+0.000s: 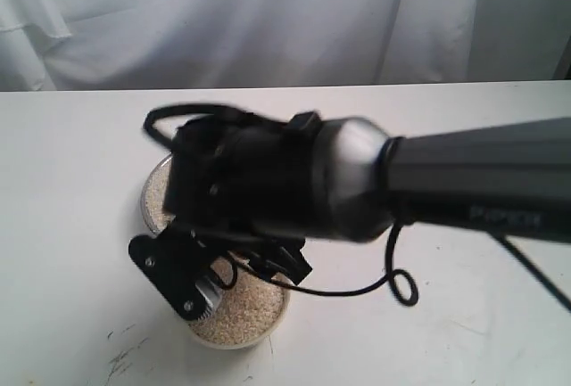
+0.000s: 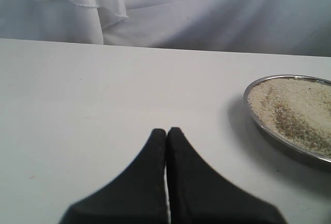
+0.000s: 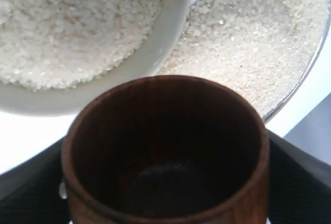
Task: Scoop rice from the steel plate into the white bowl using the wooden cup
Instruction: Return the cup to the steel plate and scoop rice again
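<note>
My right gripper [image 3: 165, 188] is shut on the wooden cup [image 3: 165, 146], which is glossy reddish-brown; its dark inside looks empty. Just beyond the cup's mouth stands the white bowl [image 3: 173, 32], filled with rice [image 3: 67, 22]. Behind it lies the steel plate [image 3: 296, 90] under a wide layer of rice [image 3: 248, 43]. In the exterior view the right arm covers most of the plate [image 1: 148, 195] and reaches over the bowl [image 1: 234, 343]; the cup is hidden there. My left gripper [image 2: 166, 132] is shut and holds nothing, low over the bare table, with the plate [image 2: 269, 133] off to one side.
A black cable [image 1: 393, 283] loops from the right arm above the white table [image 1: 71, 163]. A white curtain [image 1: 268, 12] hangs along the table's far edge. Small dark scuffs [image 1: 125, 350] mark the tabletop near the bowl.
</note>
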Robot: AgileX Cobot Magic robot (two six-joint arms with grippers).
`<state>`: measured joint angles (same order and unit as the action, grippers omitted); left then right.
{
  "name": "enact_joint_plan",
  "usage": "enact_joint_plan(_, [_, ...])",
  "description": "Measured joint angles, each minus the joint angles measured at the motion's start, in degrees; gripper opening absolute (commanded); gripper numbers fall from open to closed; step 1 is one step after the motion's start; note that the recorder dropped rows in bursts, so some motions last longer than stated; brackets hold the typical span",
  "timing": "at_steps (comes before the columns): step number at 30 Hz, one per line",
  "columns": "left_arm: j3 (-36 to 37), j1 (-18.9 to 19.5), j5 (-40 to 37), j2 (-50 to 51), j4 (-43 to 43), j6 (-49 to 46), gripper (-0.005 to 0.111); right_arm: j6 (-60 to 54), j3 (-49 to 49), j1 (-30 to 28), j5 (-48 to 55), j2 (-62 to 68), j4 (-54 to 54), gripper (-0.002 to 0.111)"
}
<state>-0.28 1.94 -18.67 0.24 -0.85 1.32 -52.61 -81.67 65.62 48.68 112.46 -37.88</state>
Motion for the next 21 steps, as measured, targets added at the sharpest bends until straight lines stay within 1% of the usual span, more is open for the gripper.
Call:
enact_joint_plan(5, [0.0,0.0,0.0,0.0,0.0,0.0,0.0,-6.99,0.0,-7.43,-6.71,-2.29,15.66,0.0])
enact_joint_plan(11, [0.0,0.0,0.0,0.0,0.0,0.0,0.0,-15.01,0.0,-15.3,-13.89,-2.33,24.65,0.0])
enact_joint_plan(15, [0.0,0.0,0.0,0.0,0.0,0.0,0.0,-19.68,-0.12,-19.53,-17.57,-1.74,31.38,0.0])
enact_joint_plan(16, [0.0,0.0,0.0,0.0,0.0,0.0,0.0,-21.82,-0.68,-21.21,-17.93,-0.85,35.0,0.0])
enact_joint_plan(19, [0.0,0.0,0.0,0.0,0.0,0.0,0.0,-26.47,-3.15,-23.01,-17.92,1.8,43.46,0.0])
enact_joint_plan(20, [0.0,0.0,0.0,0.0,0.0,0.0,0.0,-29.98,-5.25,-23.54,-17.79,3.33,49.04,0.0])
enact_joint_plan(21, [0.0,0.0,0.0,0.0,0.0,0.0,0.0,-31.89,-6.45,-23.85,-17.54,4.18,52.22,0.0])
